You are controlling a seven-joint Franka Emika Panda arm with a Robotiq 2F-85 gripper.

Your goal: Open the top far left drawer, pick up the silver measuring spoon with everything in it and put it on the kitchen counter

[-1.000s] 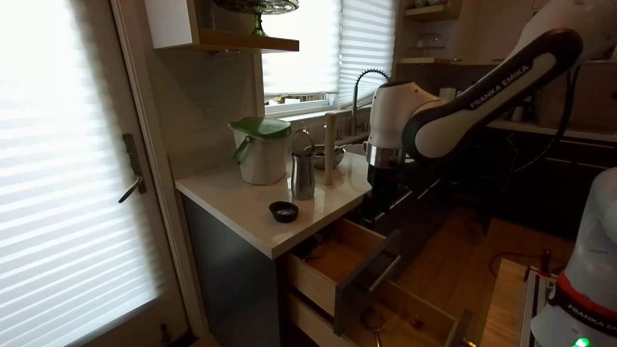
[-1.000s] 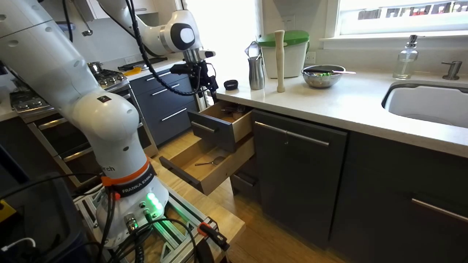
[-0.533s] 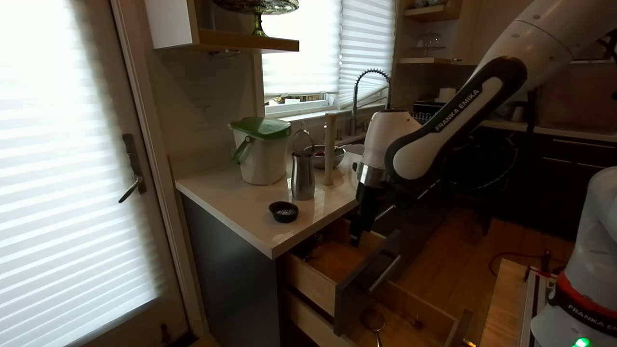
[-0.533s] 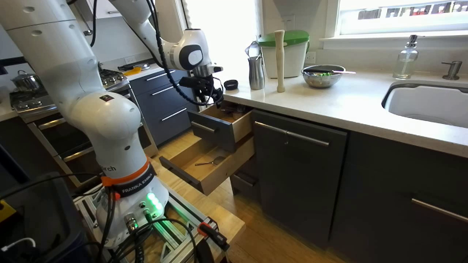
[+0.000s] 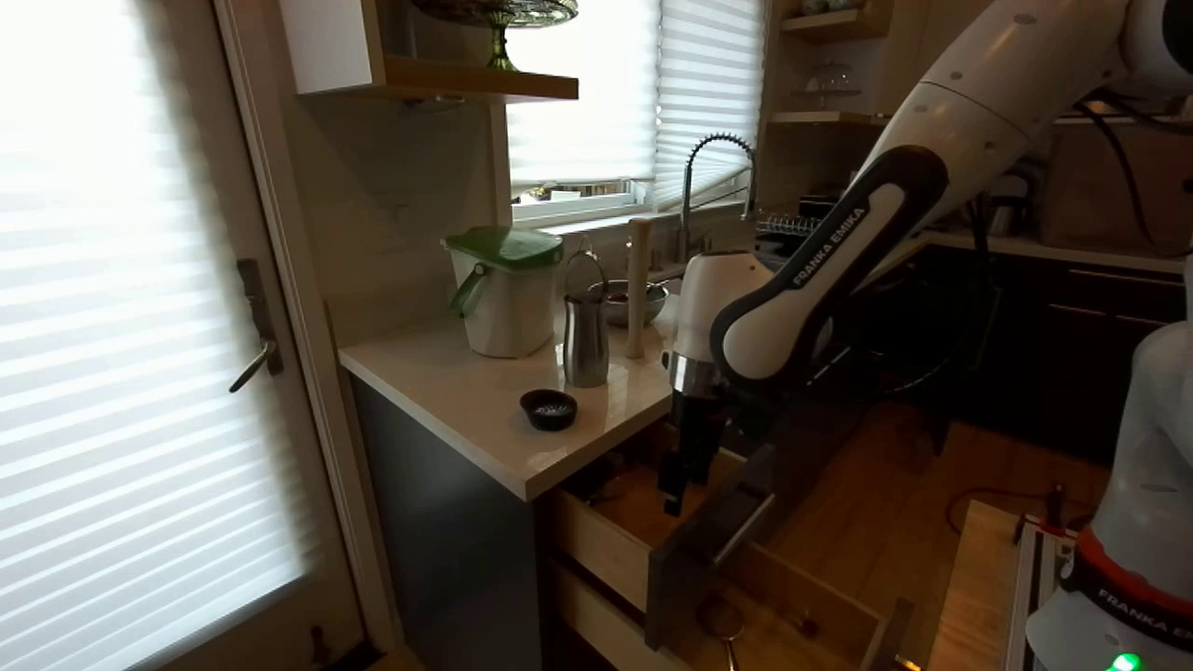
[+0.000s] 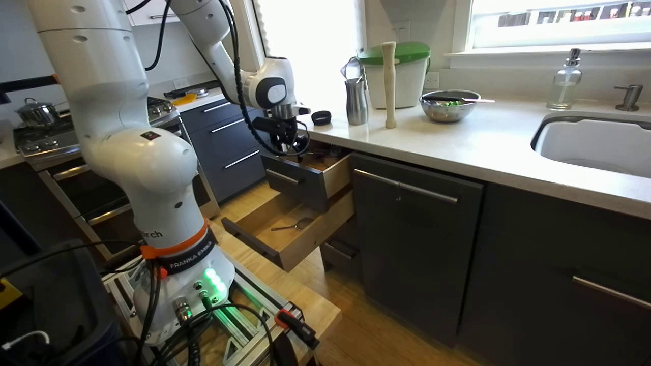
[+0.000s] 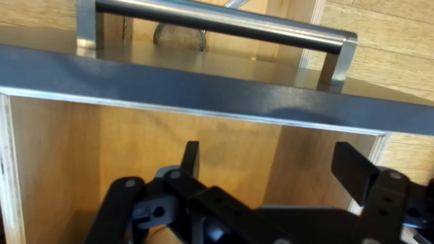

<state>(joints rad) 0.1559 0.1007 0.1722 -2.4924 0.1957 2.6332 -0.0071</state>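
The top drawer [image 5: 601,548] is pulled open, a pale wood box with a dark front panel [image 6: 295,179]. My gripper [image 5: 673,499] is open and empty, pointing down over the drawer's opening in both exterior views [image 6: 298,156]. In the wrist view the spread fingertips [image 7: 268,149] are over the bare drawer floor, just behind the front panel [image 7: 203,88]. Small dark items [image 5: 596,485] lie at the drawer's back, under the counter edge; I cannot make out the silver measuring spoon among them. The pale kitchen counter [image 5: 447,387] is above and behind the drawer [image 6: 498,142].
A lower drawer [image 6: 318,236] stands open beneath, holding a round-headed utensil with a handle [image 5: 719,617]. A black cup [image 5: 549,411], steel vessel [image 5: 585,345], wooden pestle [image 5: 637,298], green-lidded bin [image 5: 508,303] and metal bowl [image 6: 450,109] stand on the counter.
My gripper has come down from above the top drawer to its opening, moving down and left in an exterior view. Both drawers and the things on the counter have not moved.
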